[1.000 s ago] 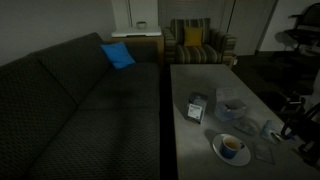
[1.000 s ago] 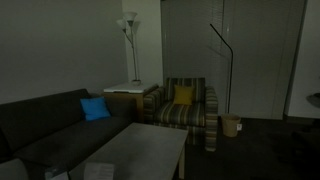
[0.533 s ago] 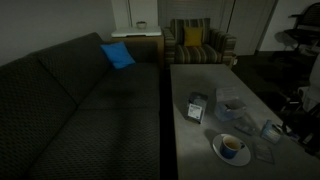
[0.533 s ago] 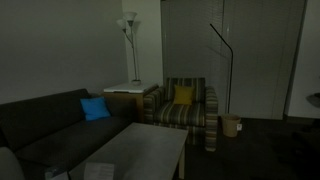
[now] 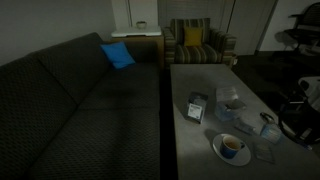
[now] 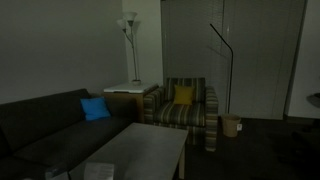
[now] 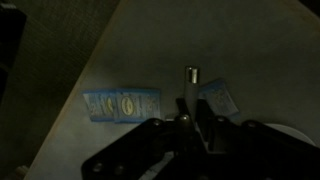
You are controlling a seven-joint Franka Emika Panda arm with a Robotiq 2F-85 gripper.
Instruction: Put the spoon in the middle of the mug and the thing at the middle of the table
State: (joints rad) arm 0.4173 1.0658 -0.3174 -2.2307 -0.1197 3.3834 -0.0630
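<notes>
So compared with a second ago, the arm (image 5: 299, 100) sits noticeably higher at the table's edge in an exterior view. Everything on the table (image 5: 190, 150) looks like it's where it was. That probably means the pickup is done and the carry is starting.

In the wrist view the gripper (image 7: 186, 118) points down at the grey tabletop. A thin pale handle with a shiny end, most likely the spoon (image 7: 189, 84), stands up between its jaws. They look pinched narrow on it, though the picture's dark and soft, so that's a judgement call.

The block (image 5: 197, 106) stands upright around mid-table, well apart from the arm. The mug is probably the cup (image 5: 232, 146) on the white plate (image 5: 216, 151), nearer the arm. The drop spot would be the bare patch between those two.

Stuff to watch:
- A pale container (image 5: 231, 102) sits just beside the block and crowds that side.
- Two blue packets (image 7: 122, 103) lie flat under the gripper, so it needs to stay high going over them.
- The sofa (image 5: 70, 100) runs along the table's long side, out of the way.

The second outside camera only catches the table's far end, none of the action.
</notes>
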